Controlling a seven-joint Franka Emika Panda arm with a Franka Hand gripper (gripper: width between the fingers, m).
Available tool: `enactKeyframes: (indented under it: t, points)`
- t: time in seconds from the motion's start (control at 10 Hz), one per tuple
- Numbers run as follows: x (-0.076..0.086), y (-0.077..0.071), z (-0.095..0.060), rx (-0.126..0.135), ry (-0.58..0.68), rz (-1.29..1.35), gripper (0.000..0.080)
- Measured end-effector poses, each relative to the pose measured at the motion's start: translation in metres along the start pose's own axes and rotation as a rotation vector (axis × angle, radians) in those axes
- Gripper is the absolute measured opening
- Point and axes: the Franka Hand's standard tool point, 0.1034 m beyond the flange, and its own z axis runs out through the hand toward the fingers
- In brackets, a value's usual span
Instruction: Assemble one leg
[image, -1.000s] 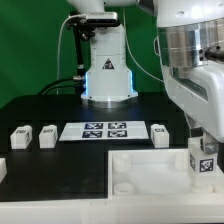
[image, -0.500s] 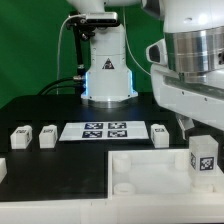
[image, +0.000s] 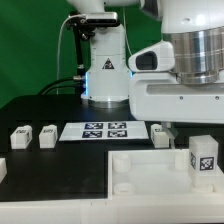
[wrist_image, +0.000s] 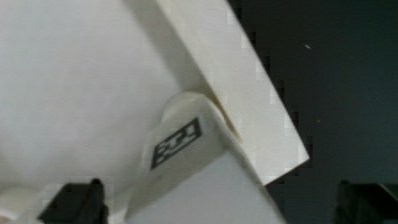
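A leg (image: 204, 158) stands upright at the near right corner of the large white square tabletop (image: 150, 172). A tag faces the camera. In the wrist view this leg (wrist_image: 178, 140) lies below my gripper (wrist_image: 222, 205), against the tabletop's edge (wrist_image: 222, 80). The two dark fingertips (wrist_image: 75, 200) are wide apart and touch nothing. The gripper is open and empty. In the exterior view the arm's big white hand (image: 180, 90) hangs above and to the left of the leg. Its fingers are not clearly seen there.
Three more legs lie on the black table: two at the exterior view's left (image: 20, 136) (image: 46, 135) and one right of the middle (image: 160, 134). The marker board (image: 95, 130) lies between them. The robot base (image: 105, 75) stands behind.
The hand has turned and opened its fingers wider above the upright leg. The leg stays standing on the tabletop's corner.
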Motion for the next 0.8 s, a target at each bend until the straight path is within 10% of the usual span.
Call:
enactKeyframes:
  t: [0.4, 0.6, 0.8]
  points:
    - [-0.0015, -0.0008, 0.0013, -0.012, 0.004, -0.223, 0.0649]
    - [-0.0025, -0.0022, 0.0015, -0.008, 0.003, -0.075, 0.0378]
    - [-0.0023, -0.0013, 0.0015, -0.009, 0.002, 0.085, 0.0301]
